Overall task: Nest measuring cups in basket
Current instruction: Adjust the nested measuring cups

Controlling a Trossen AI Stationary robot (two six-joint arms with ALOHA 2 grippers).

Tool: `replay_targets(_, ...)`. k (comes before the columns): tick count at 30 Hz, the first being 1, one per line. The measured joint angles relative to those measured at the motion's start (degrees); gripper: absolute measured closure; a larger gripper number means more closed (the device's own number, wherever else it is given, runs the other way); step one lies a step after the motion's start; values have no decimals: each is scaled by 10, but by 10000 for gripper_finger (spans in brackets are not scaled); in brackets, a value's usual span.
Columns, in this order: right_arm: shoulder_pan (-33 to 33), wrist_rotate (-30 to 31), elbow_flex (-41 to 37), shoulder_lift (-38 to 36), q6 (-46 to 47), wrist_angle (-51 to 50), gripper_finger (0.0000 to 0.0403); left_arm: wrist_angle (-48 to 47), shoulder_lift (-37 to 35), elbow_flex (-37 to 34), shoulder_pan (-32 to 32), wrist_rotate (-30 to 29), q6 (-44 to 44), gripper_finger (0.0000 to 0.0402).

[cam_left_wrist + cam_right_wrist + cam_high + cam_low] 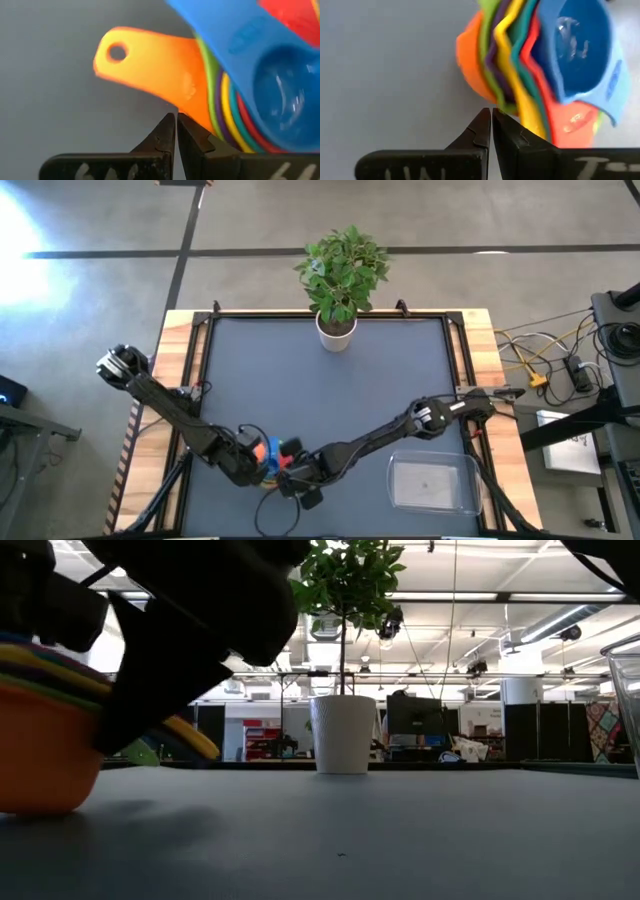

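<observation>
The measuring cups (277,450) are nested in one stack, the orange cup (40,755) outermost and the blue cup (575,45) innermost. The stack rests on the dark table near its front edge by the orange cup's bottom and leans to one side. My left gripper (176,117) is shut at the stack's left, its tips by the orange handle (150,62). My right gripper (491,112) is shut at the stack's right, its tips by the orange cup's wall. The clear basket (432,483) lies at the front right, apart from both. My left gripper's shut fingertips (170,125) meet the lower edge of the orange handle (186,106) where it joins the cup, slanting down from the table's left. My right gripper's shut fingertips (485,120) stand against the stack's outer wall (492,100) below the rims, slanting down from the right; whether they touch it I cannot tell.
A white pot with a green plant (338,330) stands at the middle of the far edge. Wooden rails (180,350) run along the table's sides. Bare dark table (330,395) lies between the plant and the arms.
</observation>
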Motion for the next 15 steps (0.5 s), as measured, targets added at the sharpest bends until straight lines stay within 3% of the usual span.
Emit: replay_targets(15,-10,0,1,-2,0,-73,394,-8,7,-5,-28,45,-10,400)
